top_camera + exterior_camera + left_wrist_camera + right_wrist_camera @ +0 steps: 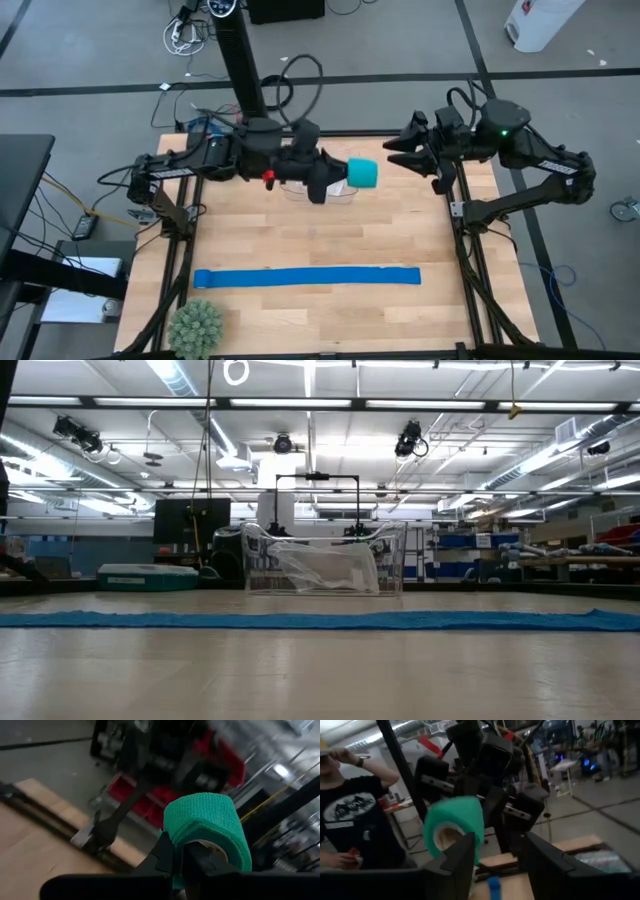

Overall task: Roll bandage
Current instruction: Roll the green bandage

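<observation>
The bandage is a small teal roll point(362, 173) held up in the air over the far middle of the table, its hollow core point(447, 836) facing the right arm. My left gripper point(340, 181) reaches in level from the table's left and is shut on the roll point(207, 822). To the roll's right, a short gap away, my right gripper point(404, 152) stands open and level, with nothing between its fingers point(464, 854). Both grippers are out of the low view. My left gripper holds the roll by the end wall nearest it point(176, 840). One finger point(202, 862) looks to reach into the hollow core and the other point(165, 857) lies outside the wall. The fingers come level from the table's left, along the roll's axis. The roll hangs clear of the table.
A royal-blue strip point(306, 277) lies flat and stretched out across the table's near half. A clear plastic container point(322, 565) stands under the left gripper. A spiky green ball point(195, 326) sits at the near left corner. A person point(350, 815) stands off the table's near left side.
</observation>
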{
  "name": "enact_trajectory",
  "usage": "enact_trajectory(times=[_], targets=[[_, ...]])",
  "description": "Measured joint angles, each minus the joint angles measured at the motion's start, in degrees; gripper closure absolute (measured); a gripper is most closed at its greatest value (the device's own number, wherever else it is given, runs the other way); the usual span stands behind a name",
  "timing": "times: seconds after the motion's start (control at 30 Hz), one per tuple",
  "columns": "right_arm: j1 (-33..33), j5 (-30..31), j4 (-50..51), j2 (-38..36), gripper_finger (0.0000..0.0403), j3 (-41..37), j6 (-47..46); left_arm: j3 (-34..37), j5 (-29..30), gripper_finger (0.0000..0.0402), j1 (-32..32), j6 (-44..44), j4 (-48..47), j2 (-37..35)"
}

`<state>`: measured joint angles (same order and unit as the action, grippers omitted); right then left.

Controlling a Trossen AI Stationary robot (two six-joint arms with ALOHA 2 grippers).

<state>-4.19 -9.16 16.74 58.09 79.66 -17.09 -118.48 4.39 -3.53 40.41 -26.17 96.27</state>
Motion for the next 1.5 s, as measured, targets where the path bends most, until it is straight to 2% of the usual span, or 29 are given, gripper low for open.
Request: enact_trajectory(times=[0.1, 0.3, 0.4, 0.57, 0.73, 0.87, 1.1, 1.5], targets=[[0.72, -0.08, 2.49, -0.07, 0.0229, 0.00, -2.04, -0.10, 1.40, 0.0380, -1.08, -1.71, -6.47, -0.28], [2.02, 0.00, 10.68, 0.96, 0.0218, -0.01, -2.87, -4.27, 8.53, 0.0380, -2.94, -5.53, -28.69, -0.75], [2.82, 0.00, 11.92, 2.46, 0.0219, -0.04, -2.95, -4.28, 7.51, 0.0380, -3.41, -5.19, -37.95, -0.69], [2.96, -0.05, 12.06, 4.73, 0.0220, -0.04, -2.99, -4.24, 2.33, 0.0380, -3.95, -2.51, -52.35, 1.07], [2.96, 0.05, 12.11, 6.22, 0.0220, -0.04, -2.99, -4.22, -0.60, 0.0379, -4.00, -0.88, -61.27, 3.40], [2.96, 0.03, 12.11, 6.77, 0.0220, -0.04, -4.49, -4.22, -0.53, 0.0379, -4.00, -1.89, -63.86, 5.49], [2.99, 0.01, 12.86, 6.52, 0.0220, -0.04, -7.86, 1.20, -1.29, 0.0378, -4.11, -7.35, -58.27, 9.49], [4.50, 0.90, 20.62, 1.78, 0.0220, -0.04, -10.37, 24.05, -3.35, 0.0377, -5.11, -8.50, -46.34, 9.96]])
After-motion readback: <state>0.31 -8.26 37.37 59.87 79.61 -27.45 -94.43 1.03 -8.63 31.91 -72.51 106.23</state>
